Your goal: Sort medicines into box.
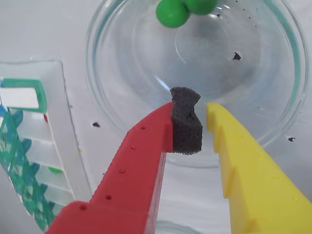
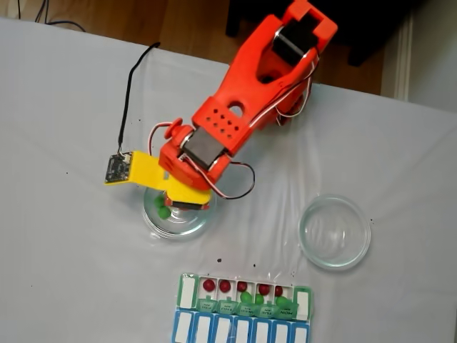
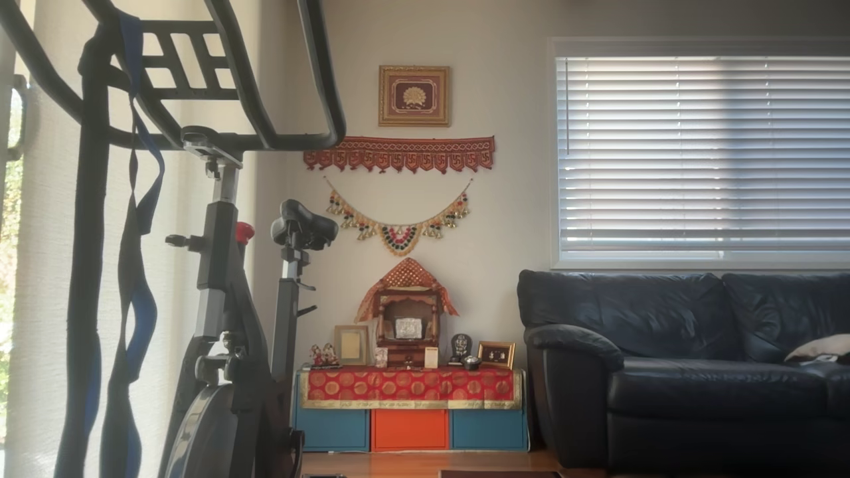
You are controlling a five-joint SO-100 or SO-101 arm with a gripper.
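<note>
In the wrist view my gripper (image 1: 197, 101) hangs over a round clear glass dish (image 1: 122, 83). Its red finger carries a black foam pad (image 1: 186, 124); the yellow finger (image 1: 234, 156) stands a small gap away with nothing between, so it is open. Two bright green medicines (image 1: 172, 12) lie at the dish's far rim, apart from the fingertips. The box (image 2: 187, 289) lies near the table's front edge in the fixed view, holding several dark red medicines (image 2: 225, 286) and some green ones (image 2: 247, 296). The orange arm (image 2: 235, 121) covers most of that dish (image 2: 153, 221).
A second glass dish (image 2: 334, 232) stands to the right in the fixed view. A blue-and-white organiser row (image 2: 243, 330) lies just in front of the box. Tiny black specks (image 1: 96, 125) dot the white table. The other view looks into a living room.
</note>
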